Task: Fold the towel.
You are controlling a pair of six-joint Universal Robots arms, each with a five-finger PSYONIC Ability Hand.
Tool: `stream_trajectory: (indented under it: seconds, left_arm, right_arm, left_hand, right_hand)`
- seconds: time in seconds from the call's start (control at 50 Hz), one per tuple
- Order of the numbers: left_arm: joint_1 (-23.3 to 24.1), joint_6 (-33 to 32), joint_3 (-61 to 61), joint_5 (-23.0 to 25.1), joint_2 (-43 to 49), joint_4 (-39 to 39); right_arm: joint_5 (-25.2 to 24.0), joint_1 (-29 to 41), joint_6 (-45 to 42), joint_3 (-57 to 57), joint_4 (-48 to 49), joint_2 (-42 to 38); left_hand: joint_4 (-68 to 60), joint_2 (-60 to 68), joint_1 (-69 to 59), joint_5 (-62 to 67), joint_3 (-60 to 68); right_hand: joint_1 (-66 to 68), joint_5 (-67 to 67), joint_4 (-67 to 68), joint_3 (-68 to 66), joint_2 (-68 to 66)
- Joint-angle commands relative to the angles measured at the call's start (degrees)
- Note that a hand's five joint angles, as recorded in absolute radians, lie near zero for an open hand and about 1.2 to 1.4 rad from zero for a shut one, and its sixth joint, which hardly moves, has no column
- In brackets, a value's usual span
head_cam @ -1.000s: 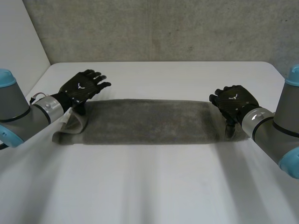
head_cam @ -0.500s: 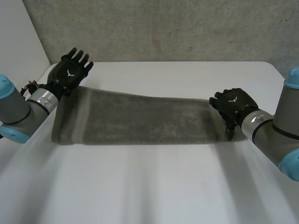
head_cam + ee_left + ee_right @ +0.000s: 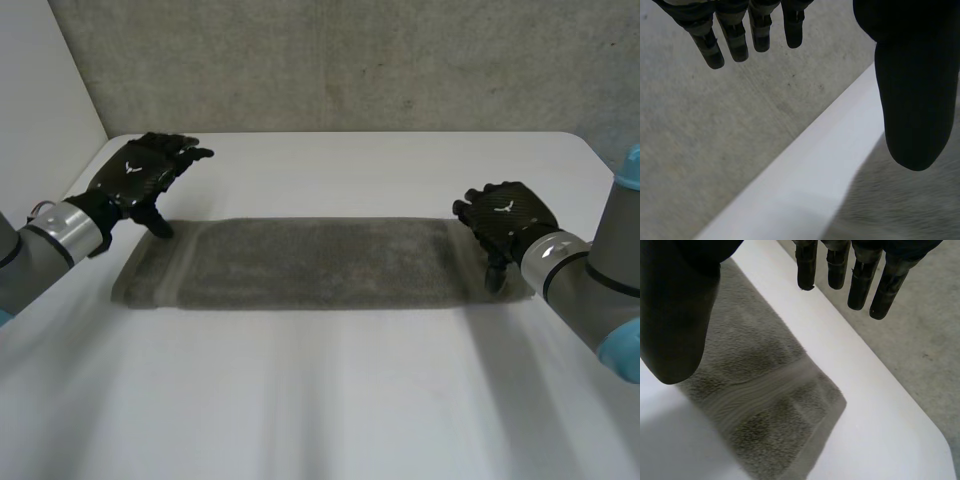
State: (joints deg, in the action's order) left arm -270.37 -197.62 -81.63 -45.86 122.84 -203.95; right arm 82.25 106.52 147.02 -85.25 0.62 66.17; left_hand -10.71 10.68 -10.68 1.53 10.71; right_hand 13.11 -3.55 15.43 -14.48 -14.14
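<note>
Black all over on the left robot hand (image 3: 140, 172) and the right robot hand (image 3: 503, 215), with a fine woven sheen and a small white mark (image 3: 505, 208) on the back of each. Segmented fingers (image 3: 707, 42), banded dark and lighter grey; broad, smooth, rounded thumb (image 3: 912, 100). Shiny silver cuffs (image 3: 545, 258) at the wrists. Grey tubular arms (image 3: 590, 295) behind, topped by a light-blue cap (image 3: 630, 170).

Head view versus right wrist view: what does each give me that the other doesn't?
Head view: the whole grey terry towel lying flat on the white table, with the black left hand open by its far left corner. Right wrist view: the towel's woven band near one corner, up close. Both: the towel's right end with the black right hand open over it.
</note>
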Motion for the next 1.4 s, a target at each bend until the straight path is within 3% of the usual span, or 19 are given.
stream_trajectory:
  seconds: [0.02,0.04,0.08,0.1,0.14,0.16,0.18,0.2,0.24,0.36,0.66,0.7,0.74,0.82,0.98,1.08,1.22,1.26,1.4]
  left_arm:
    - [1.2,14.2,-8.9,-3.3,-7.8,1.5]
    - [1.2,14.2,-8.9,-3.4,-7.8,1.5]
    - [3.8,21.6,-11.9,-10.5,-10.9,1.5]
    - [3.8,21.7,-11.9,-10.6,-11.0,1.5]
    - [6.3,26.4,-14.5,-20.0,-13.8,1.7]
    - [6.3,26.4,-14.5,-20.1,-13.8,1.7]
    - [7.6,27.0,-15.8,-24.8,-14.9,1.6]
    - [7.6,27.0,-15.8,-24.9,-14.9,1.6]
    - [10.0,26.1,-18.3,-32.7,-16.7,1.5]
    - [14.6,24.1,-22.3,-39.4,-17.6,-2.2]
    - [16.5,17.3,-30.4,-39.3,-19.3,-16.7]
    - [16.5,16.6,-30.7,-39.3,-19.4,-17.4]
    - [16.5,16.4,-31.1,-39.3,-19.4,-17.9]
    - [16.6,16.4,-31.2,-39.2,-19.4,-18.0]
    - [16.5,16.4,-31.6,-39.2,-20.0,-18.1]
    - [16.1,16.5,-31.9,-39.2,-21.0,-18.1]
    - [15.8,16.6,-32.3,-39.2,-21.9,-19.0]
    - [15.8,16.6,-32.3,-39.2,-21.9,-19.3]
    - [15.8,16.4,-33.2,-39.3,-22.0,-20.8]
  right_arm:
    - [-1.7,-4.4,5.0,0.5,0.2,-0.5]
    - [-2.7,-5.0,6.9,0.9,0.0,-0.9]
    - [-3.9,-5.5,8.3,1.2,-0.4,-1.5]
    - [-4.5,-6.1,8.7,1.8,-1.1,-2.4]
    - [-4.8,-6.5,8.7,2.5,-2.1,-3.3]
    - [-4.8,-6.7,8.7,3.6,-3.4,-4.2]
    - [-4.8,-6.7,8.7,3.6,-3.4,-4.2]
    - [-4.8,-6.7,8.7,4.5,-4.7,-5.1]
    - [-4.8,-6.8,8.8,5.1,-5.6,-6.0]
    - [-5.0,-7.7,8.6,5.3,-6.0,-9.0]
    - [-4.6,-8.2,3.7,4.9,-1.1,-13.0]
    - [-3.9,-9.1,1.5,5.0,-0.7,-13.3]
    - [-3.1,-9.6,0.5,5.3,-0.6,-13.3]
    - [1.1,-11.2,-4.2,6.3,0.2,-12.9]
    - [3.5,-18.5,-15.1,7.6,-0.3,-12.6]
    - [3.5,-22.4,-16.9,9.3,-1.8,-11.1]
    - [2.8,-22.2,-15.6,13.4,-2.9,-5.6]
    - [2.7,-20.7,-14.8,14.6,-3.0,-4.2]
    - [2.6,3.6,-11.7,25.9,-2.7,-4.3]
  left_hand:
    - [-4.7,4.7,-4.7,3.9,4.7]
    - [-4.7,4.7,-4.8,3.9,4.7]
    - [-7.1,7.1,-7.1,6.2,7.1]
    - [-7.1,7.1,-7.1,6.3,7.1]
    - [-6.9,6.9,-6.9,6.1,6.9]
    - [-6.9,6.9,-6.9,6.1,6.9]
    - [-6.9,6.9,-6.9,6.1,6.9]
    - [-6.9,6.9,-6.9,6.1,6.9]
    - [-6.7,6.8,-6.8,5.9,6.7]
    - [-3.2,3.2,-3.3,2.4,3.2]
    - [-2.9,2.9,-2.9,2.1,2.9]
    - [-2.5,2.6,-2.6,1.7,2.5]
    - [-2.5,2.6,-2.6,1.7,2.5]
    - [-2.5,2.6,-2.6,1.7,2.5]
    - [-2.4,2.4,-2.4,1.5,2.4]
    - [-2.2,2.2,-2.2,1.4,2.2]
    - [-2.2,2.2,-2.2,1.4,2.2]
    - [-2.2,2.2,-2.2,1.4,2.2]
    - [-2.0,2.1,-2.1,1.2,2.0]
  right_hand:
    - [-3.1,3.5,-5.4,4.5,4.1]
    - [-2.6,3.0,-4.9,3.9,3.6]
    - [0.0,0.5,-2.3,1.4,1.0]
    - [0.7,-0.2,-1.7,0.7,0.4]
    - [1.3,-0.9,-1.0,0.0,-0.3]
    - [2.7,-2.2,0.4,-1.3,-1.7]
    - [2.7,-2.3,0.4,-1.3,-1.7]
    - [3.7,-3.3,1.4,-2.3,-2.7]
    - [3.9,-3.4,1.5,-2.5,-2.8]
    - [6.9,-6.5,4.6,-5.5,-5.9]
    - [35.0,-34.6,32.7,-33.6,-34.0]
    - [58.4,-58.0,56.1,-57.0,-57.4]
    - [66.8,-66.4,64.5,-65.4,-65.8]
    - [66.9,-66.5,64.6,-65.5,-65.9]
    - [66.9,-66.5,64.6,-65.5,-65.9]
    - [66.9,-66.5,64.6,-65.5,-65.9]
    - [66.9,-66.5,64.6,-65.5,-65.9]
    - [66.9,-66.5,64.6,-65.5,-65.9]
    - [66.9,-66.5,64.6,-65.5,-65.9]
